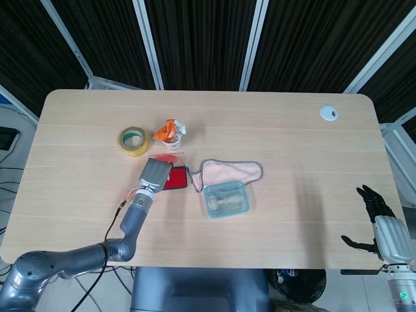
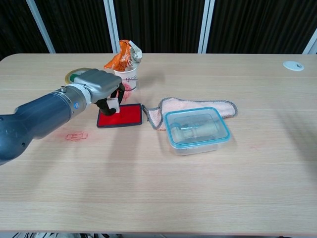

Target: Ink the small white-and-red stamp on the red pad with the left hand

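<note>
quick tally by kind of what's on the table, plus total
Stamp, held by the left hand: 1
Red ink pad: 1
Tape roll: 1
Paper cup stuffed with an orange wrapper: 1
Pink cloth: 1
Clear lidded container: 1
Total: 6
</note>
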Action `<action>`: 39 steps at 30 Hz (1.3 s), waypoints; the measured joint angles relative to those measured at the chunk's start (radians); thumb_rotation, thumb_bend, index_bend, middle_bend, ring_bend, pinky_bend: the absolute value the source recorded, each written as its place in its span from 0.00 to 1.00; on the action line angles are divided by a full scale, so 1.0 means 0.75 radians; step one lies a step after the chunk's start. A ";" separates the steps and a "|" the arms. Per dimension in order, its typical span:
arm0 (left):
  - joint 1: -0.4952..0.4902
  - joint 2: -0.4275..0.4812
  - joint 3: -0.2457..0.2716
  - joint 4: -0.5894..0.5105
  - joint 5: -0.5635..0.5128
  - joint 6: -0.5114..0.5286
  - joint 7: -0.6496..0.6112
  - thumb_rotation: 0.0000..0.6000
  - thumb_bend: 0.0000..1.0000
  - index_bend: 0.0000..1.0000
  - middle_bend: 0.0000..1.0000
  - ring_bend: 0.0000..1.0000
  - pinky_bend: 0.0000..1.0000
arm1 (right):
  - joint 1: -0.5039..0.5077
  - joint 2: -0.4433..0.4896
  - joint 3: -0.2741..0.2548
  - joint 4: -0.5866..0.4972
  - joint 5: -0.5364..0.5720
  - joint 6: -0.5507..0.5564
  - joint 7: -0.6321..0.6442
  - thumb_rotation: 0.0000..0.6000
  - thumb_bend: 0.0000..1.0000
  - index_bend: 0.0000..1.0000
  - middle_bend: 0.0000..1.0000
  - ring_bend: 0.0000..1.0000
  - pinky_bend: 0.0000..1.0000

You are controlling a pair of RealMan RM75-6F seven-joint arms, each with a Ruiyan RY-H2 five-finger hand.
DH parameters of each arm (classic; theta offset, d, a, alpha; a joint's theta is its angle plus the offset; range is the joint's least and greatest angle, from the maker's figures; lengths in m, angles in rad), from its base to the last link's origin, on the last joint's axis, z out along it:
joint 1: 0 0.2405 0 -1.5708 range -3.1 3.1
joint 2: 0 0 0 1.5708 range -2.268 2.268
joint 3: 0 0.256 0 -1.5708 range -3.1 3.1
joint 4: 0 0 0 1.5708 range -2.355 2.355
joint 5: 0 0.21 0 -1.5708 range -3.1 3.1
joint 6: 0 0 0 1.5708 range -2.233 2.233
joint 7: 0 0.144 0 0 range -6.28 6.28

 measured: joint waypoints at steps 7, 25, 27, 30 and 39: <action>0.002 0.025 -0.001 -0.050 0.006 0.019 0.007 1.00 0.62 0.74 0.75 0.58 0.67 | -0.001 0.000 0.000 0.001 -0.003 0.004 -0.002 1.00 0.11 0.00 0.00 0.00 0.18; 0.004 0.031 0.012 -0.073 -0.022 0.030 0.038 1.00 0.62 0.74 0.75 0.58 0.67 | -0.001 0.002 -0.001 0.000 -0.004 0.001 0.005 1.00 0.11 0.00 0.00 0.00 0.18; 0.004 0.026 0.015 -0.064 -0.023 0.025 0.038 1.00 0.62 0.74 0.75 0.58 0.67 | 0.000 0.002 -0.001 0.000 -0.004 0.000 0.004 1.00 0.11 0.00 0.00 0.00 0.18; 0.004 0.018 0.020 -0.047 -0.025 0.019 0.036 1.00 0.62 0.74 0.76 0.58 0.67 | 0.000 0.002 -0.001 -0.001 -0.003 -0.001 0.004 1.00 0.11 0.00 0.00 0.00 0.18; 0.008 0.002 0.030 -0.006 -0.026 0.006 0.026 1.00 0.62 0.74 0.76 0.58 0.67 | 0.000 0.001 -0.001 -0.002 -0.001 -0.002 0.002 1.00 0.11 0.00 0.00 0.00 0.18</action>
